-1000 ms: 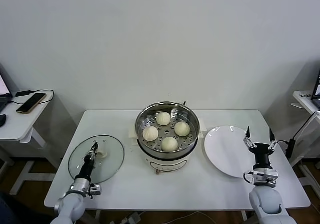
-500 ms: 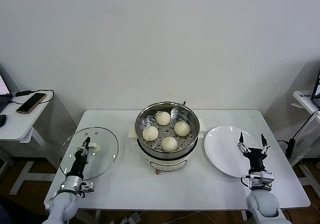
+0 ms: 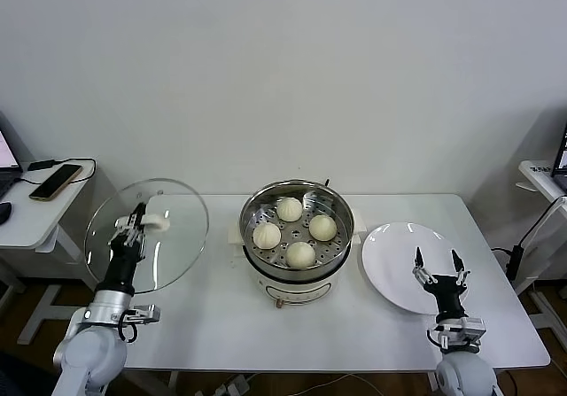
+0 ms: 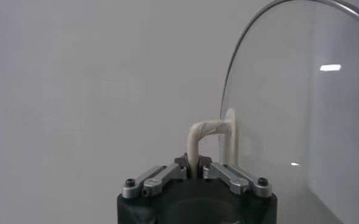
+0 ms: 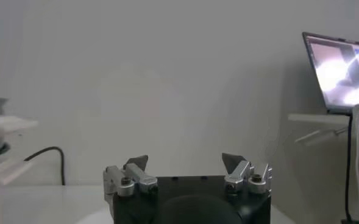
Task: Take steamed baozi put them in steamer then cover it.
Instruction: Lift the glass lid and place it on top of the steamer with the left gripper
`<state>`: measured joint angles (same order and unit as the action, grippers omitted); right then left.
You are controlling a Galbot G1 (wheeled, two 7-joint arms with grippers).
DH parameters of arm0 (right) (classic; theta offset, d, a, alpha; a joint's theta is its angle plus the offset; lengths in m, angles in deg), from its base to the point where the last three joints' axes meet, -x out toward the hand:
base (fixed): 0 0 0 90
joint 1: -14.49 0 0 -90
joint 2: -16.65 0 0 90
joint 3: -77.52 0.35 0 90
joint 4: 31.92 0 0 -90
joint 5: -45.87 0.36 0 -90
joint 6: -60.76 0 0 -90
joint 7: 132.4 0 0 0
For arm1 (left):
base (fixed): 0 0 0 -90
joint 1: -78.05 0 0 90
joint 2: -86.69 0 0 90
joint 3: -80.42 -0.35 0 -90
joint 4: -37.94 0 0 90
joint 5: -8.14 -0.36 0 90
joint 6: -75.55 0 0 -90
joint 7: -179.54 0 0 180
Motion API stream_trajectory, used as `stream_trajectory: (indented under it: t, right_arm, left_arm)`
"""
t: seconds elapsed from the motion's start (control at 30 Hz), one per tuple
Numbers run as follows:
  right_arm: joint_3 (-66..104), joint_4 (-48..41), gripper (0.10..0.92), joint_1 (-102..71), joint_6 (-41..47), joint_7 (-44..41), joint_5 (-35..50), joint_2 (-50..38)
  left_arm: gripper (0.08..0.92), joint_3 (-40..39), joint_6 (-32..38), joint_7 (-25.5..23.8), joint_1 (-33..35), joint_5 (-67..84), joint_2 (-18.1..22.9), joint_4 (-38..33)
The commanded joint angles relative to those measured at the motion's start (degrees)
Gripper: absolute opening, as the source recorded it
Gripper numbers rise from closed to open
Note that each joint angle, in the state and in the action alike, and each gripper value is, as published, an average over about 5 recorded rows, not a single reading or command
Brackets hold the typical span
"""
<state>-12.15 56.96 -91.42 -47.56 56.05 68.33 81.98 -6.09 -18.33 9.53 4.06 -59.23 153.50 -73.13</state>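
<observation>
Four buns (image 3: pixel 300 254) sit in the steamer (image 3: pixel 296 236) mid-frame. Left gripper (image 3: pixel 129 229) clamps the glass lid (image 3: pixel 147 235) aloft at left; right gripper (image 3: pixel 436 260), fingers apart, hangs over the white plate (image 3: pixel 400 263). No readable writing.

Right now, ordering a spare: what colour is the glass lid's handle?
Off-white loop handle on the round glass lid; left wrist view.

No readable text, label, brand, number or sign anywhere. Only a bright blurred picture on the laptop screen (image 5: pixel 342 72), without legible letters.
</observation>
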Motion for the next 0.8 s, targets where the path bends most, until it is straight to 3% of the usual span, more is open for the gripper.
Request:
stream_trajectory:
  t: [0.03, 0.2, 0.4, 0.63, 0.8]
  right_arm:
    - [-0.1, 1.3, 0.823, -2.6, 0.7, -2.2, 1.2, 0.4]
    - [0.0, 1.2, 0.823, -2.9, 0.7, -2.5, 1.1, 0.7]
    - [0.7, 1.1, 0.823, -2.8, 0.6, -2.4, 1.0, 1.0]
    - [1.2, 0.6, 0.823, -2.5, 0.4, -2.3, 0.8, 2.0]
    - [1.2, 0.1, 0.823, -2.1, 0.1, -2.3, 0.4, 2.8]
  left_arm:
    - [0.191, -16.6, -15.3, -15.3, -4.0, 0.1, -0.7, -23.2]
    - [0.191, -30.0, -19.8, -19.4, -11.2, -3.5, 2.3, -19.6]
    - [0.191, -39.9, -22.8, -23.6, -18.4, -7.9, 6.7, -11.9]
    - [0.191, -43.4, -23.9, -28.2, -25.1, -15.3, 12.3, -0.2]
    - [0.191, -43.4, -24.3, -29.5, -27.8, -18.1, 14.6, 4.4]
